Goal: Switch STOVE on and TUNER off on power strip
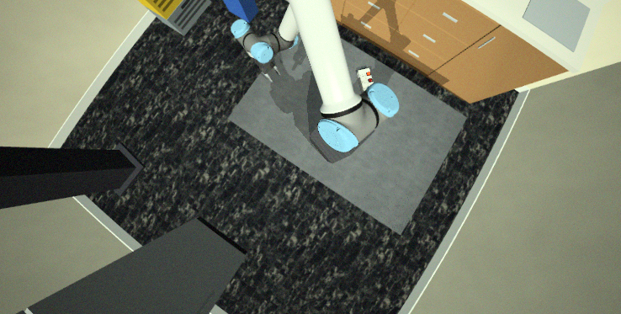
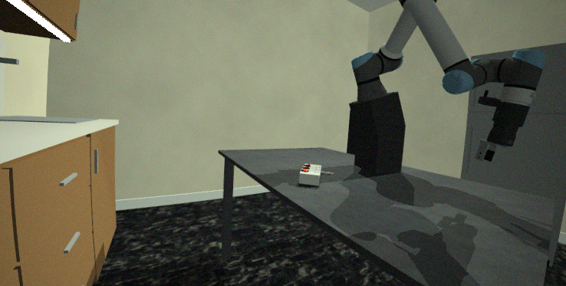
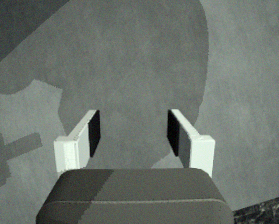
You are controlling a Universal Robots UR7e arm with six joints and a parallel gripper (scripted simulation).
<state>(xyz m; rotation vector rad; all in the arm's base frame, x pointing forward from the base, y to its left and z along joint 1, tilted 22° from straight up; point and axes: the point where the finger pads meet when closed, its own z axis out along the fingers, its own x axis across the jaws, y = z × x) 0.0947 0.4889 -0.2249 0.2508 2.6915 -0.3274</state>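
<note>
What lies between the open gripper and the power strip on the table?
In the exterior view, the gripper hangs open above the table, far from the power strip. Between them lies only bare table with the arm's shadows.

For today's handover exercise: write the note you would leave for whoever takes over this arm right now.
Gripper: open, holding nothing, hanging above the table well away from the job.
Power strip: lying flat, right way up, near the table's far end beside the arm's dark pedestal; red switches show on top, labels unreadable.
Done: nothing visible; no contact with the strip.
Left: reach the strip, switch STOVE on and TUNER off, leave the third switch alone.
</note>
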